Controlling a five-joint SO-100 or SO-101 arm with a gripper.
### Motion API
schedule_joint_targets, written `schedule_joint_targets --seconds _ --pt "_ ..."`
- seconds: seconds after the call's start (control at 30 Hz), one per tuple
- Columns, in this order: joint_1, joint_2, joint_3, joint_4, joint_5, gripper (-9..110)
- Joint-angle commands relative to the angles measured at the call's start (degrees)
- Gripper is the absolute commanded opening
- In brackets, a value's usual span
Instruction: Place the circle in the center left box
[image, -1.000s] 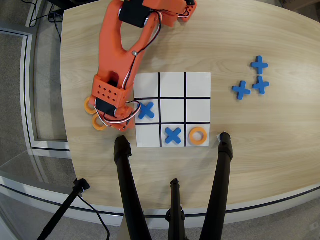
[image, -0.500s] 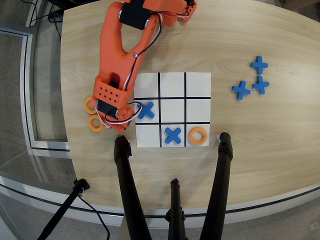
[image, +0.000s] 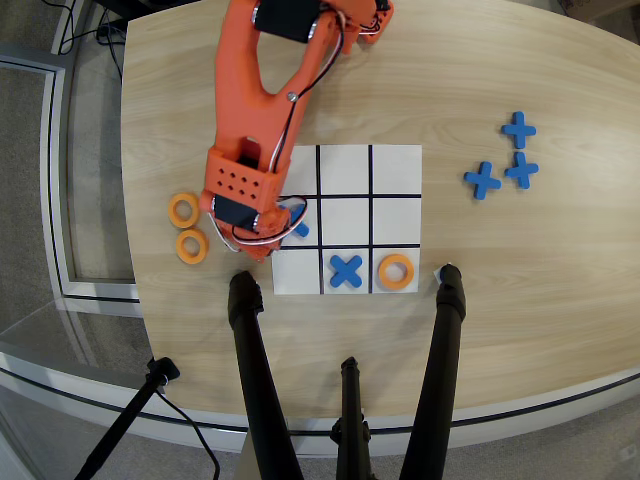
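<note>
Shifted toward the right of the overhead view since a second ago, and now hanging over the left edge of the grid sheet (image: 345, 170) rather than over the bare wood beside it. Gripper (image: 262, 246) tucked beneath the orange wrist block (image: 238, 188) and its loop of white wires; jaws hidden, so cannot tell whether spread, narrow or closed on anything.

Just right of the jaws, partly under the wrist block: a blue cross (image: 300, 229) in the middle row's left-hand cell, only one arm and a corner showing. Left of the jaws, uncovered now where a second ago half hidden by the arm: lower circle (image: 190, 246), flat on the table (image: 500, 300), clear of the gripper and outside the grid. Just above it, near but apart: upper circle (image: 182, 210), also flat on the wood.

Right of the jaws and a little lower, in the bottom row: second blue cross (image: 346, 270) in the middle cell, third orange ring (image: 397, 271) in the right-hand cell beside it. Directly above that ring, across the whole grid from the jaws: center right box (image: 397, 220), white, edged by black lines.

Far right of the jaws, well off the sheet: three spare blue crosses (image: 519, 128) (image: 482, 181) (image: 521, 170) clustered on the wood.

Below the jaws, rising from the lower edge of the view: black tripod legs (image: 255, 380).
</note>
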Motion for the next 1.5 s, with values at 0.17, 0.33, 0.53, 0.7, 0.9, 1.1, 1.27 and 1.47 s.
schedule_joint_targets --seconds 0.17,0.33,0.53,0.7,0.9,1.1,1.27,1.47 --pt "-5.45 17.75 0.62 5.27 5.01 0" --pt "-12.13 30.41 7.03 7.03 4.48 0" --pt "-23.91 47.46 21.8 7.03 4.31 0" --pt "-35.07 58.01 32.61 8.35 4.83 0" --pt "-45.09 58.71 37.09 7.82 7.47 0" --pt "-46.76 49.39 35.86 1.58 7.65 0" --pt "-44.91 39.99 32.7 -3.52 7.38 0" --pt "-42.71 29.27 27.77 -7.38 7.03 0"
